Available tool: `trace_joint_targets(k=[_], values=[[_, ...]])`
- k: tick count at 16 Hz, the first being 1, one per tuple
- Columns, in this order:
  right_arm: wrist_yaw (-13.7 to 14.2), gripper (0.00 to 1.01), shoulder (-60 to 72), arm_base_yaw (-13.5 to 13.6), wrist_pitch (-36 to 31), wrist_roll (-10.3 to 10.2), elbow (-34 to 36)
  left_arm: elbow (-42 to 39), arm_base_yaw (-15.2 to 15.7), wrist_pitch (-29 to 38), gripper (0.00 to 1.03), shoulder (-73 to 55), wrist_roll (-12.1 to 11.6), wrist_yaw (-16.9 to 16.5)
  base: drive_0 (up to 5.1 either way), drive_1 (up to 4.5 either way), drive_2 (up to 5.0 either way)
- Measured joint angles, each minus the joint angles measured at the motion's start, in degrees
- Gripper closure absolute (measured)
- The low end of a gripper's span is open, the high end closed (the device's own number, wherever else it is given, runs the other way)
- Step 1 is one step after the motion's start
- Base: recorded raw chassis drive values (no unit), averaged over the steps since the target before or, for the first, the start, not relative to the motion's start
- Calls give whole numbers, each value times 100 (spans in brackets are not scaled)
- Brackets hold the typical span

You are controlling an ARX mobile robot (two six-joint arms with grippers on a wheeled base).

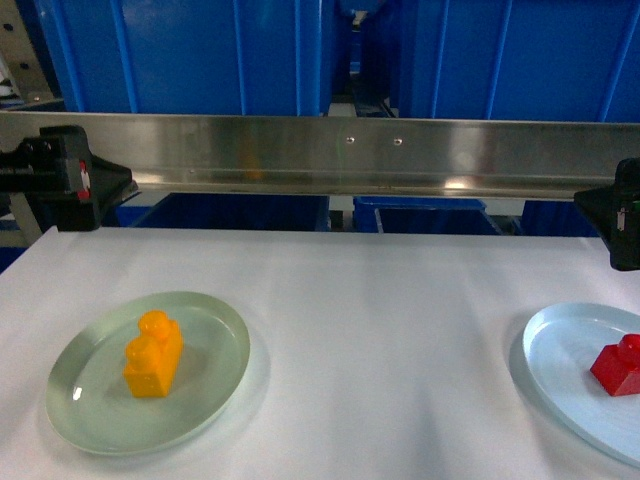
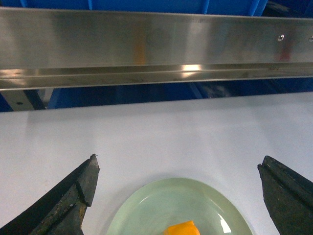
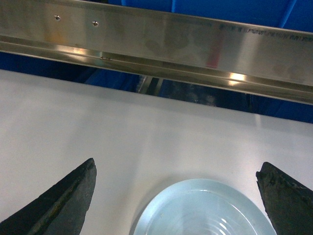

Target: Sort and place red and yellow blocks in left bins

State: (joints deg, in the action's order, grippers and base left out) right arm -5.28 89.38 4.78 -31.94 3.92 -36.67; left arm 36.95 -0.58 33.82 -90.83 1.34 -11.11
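Note:
The yellow block lies on a green translucent plate at the near left of the white table. At the near right edge, the red block rests on a pale blue plate. Big blue bins stand behind the steel rail. My left gripper is open above the far rim of the green plate, with a corner of the yellow block at the bottom edge. My right gripper is open over the blue plate; the red block is out of that view.
A long steel rail runs across the back of the table. More blue tubs sit lower behind it. Black arm parts show at the left and right edges of the head view.

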Motion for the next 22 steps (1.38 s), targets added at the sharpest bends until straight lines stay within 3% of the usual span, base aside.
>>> trace_joint_targets(k=[2, 4, 8, 12, 22], values=[[96, 3, 98, 59, -203, 20, 136, -321, -28, 411, 5, -337, 125, -98, 0, 0, 0], [116, 3, 313, 31, -345, 50, 339, -417, -35, 396, 5, -461, 162, -87, 0, 0, 0], [109, 3, 645, -264, -669, 85, 581, -411, -35, 437, 5, -437, 168, -85, 0, 0, 0], [-140, 3, 1314, -684, -949, 199, 645, -411, -35, 437, 5, -437, 168, -85, 0, 0, 0], [-481, 3, 2114, -824, -1019, 476, 361, -411, -35, 437, 5, -437, 168, -83, 0, 0, 0]])
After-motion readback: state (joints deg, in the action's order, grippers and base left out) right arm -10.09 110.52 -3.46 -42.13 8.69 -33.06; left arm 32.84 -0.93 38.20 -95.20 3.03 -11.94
